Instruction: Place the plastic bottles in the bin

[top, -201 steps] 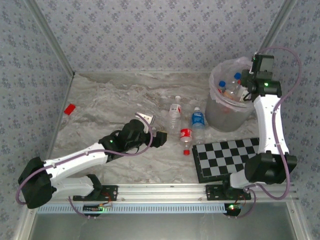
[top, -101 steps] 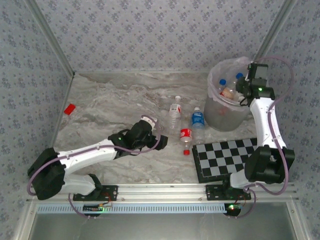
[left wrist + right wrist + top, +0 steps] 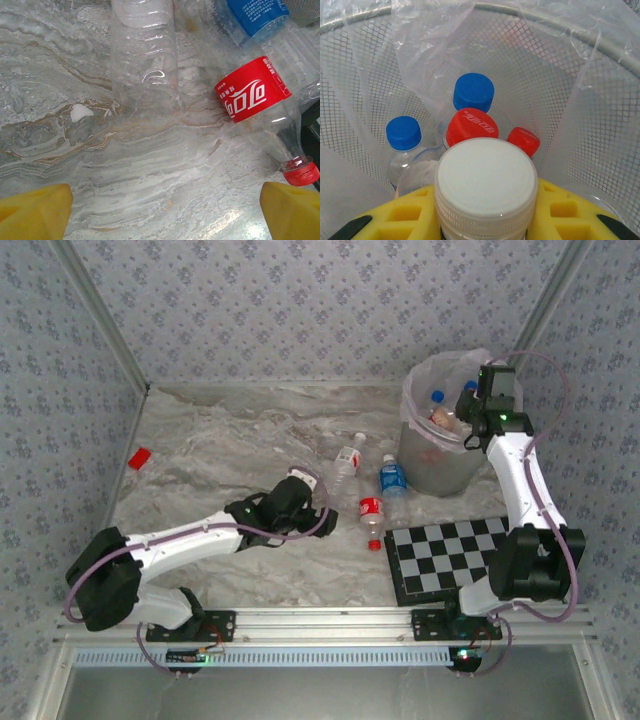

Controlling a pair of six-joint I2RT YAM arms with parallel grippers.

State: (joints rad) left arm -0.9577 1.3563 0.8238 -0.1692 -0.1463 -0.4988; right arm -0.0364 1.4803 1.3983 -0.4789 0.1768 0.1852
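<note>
Spreading under everything, table (image 3: 200,440): pale marbled stone top, with both arms bolted at its near edge.
Bin (image 3: 440,475): tall round translucent grey-white mesh waste bin lined with a thin clear bag, at the far right within the right arm's reach.
Checkerboard (image 3: 455,550): flat black-and-white board lying in front of the bin; no part of the task.
Right gripper (image 3: 485,220): poised over the bin's mouth, its yellow fingers closed around the neck of a clear plastic bottle with a white cap (image 3: 486,182), held cap-up so it should fall inside when let go.
Left gripper (image 3: 162,215): low over the table, fingers spread wide, pointed at the loose bottles, apparently lining up a grasp.
Bottles on the table: three lie close together just left of the bin: a clear crinkled bottle (image 3: 145,55), a blue-labelled bottle (image 3: 255,15) and a red-labelled bottle with a red cap (image 3: 252,90), the nearest to the open fingers.
Bottles in the bin: two blue caps (image 3: 473,92) and two red caps (image 3: 471,126) show at the bottom.
Red block (image 3: 139,458): small and flat, far left, well apart.
</note>
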